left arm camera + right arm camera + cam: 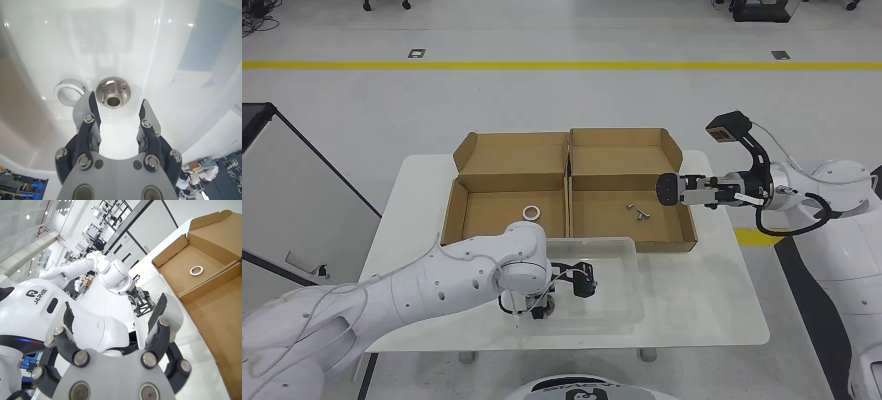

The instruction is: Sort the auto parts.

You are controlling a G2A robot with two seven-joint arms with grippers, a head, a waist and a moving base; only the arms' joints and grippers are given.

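Top view: the left arm (442,285) enters from 8 o'clock and ends with its wrist just short of centre, toward 6 o'clock. The left gripper (118,102) points steeply downward, jaws standing apart, ribbed fingers (94,108) spread wide. The right arm (812,190) enters from 3 o'clock, roughly level. The right gripper (667,188) points toward 9 o'clock, jaws likewise apart, ribbed pads (157,308) facing each other.
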